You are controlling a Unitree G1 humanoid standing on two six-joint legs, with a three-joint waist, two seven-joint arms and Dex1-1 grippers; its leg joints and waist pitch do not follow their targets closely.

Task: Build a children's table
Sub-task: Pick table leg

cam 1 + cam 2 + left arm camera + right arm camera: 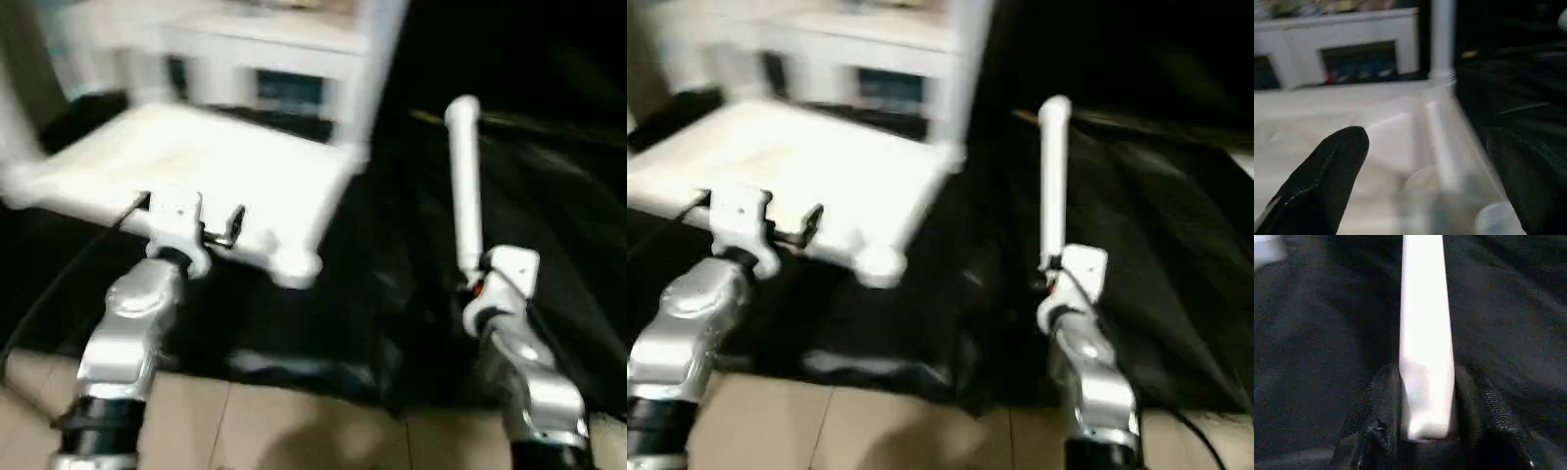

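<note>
My right gripper (1426, 431) is clamped on 1 white leg (464, 186), its 2 black fingers (1376, 431) pressed against either side of the tube near its lower end. From the head views the leg stands almost upright out of my right hand, its flared end on top, over the black cloth (549, 225) that covers the floor ahead of me.

My left gripper (191, 220) is spread wide and holds nothing. It sits at the near edge of the tabletop (216, 166), which lies to my left on the black cloth with its hollow ribbed side facing up. I cannot tell whether the fingers touch that edge.

The tabletop has round sockets at its corners. The near corner socket (294, 266) looks empty. At the far right corner a white leg (367, 78) stands up, seemingly in its socket, though its foot is too blurred to be sure.

The left wrist view gives the close look that the head views lack: 1 black finger (1327, 176) low over the tabletop's inner surface, a raised rib (1442, 142) running along the inside, and the standing leg (1442, 36) rising at the far corner. Behind the tabletop is a white cabinet (1352, 34) with dark openings. The right wrist view shows the grip itself, the tube wedged squarely between both fingers. Pale floor tiles (294, 431) lie nearest me.
</note>
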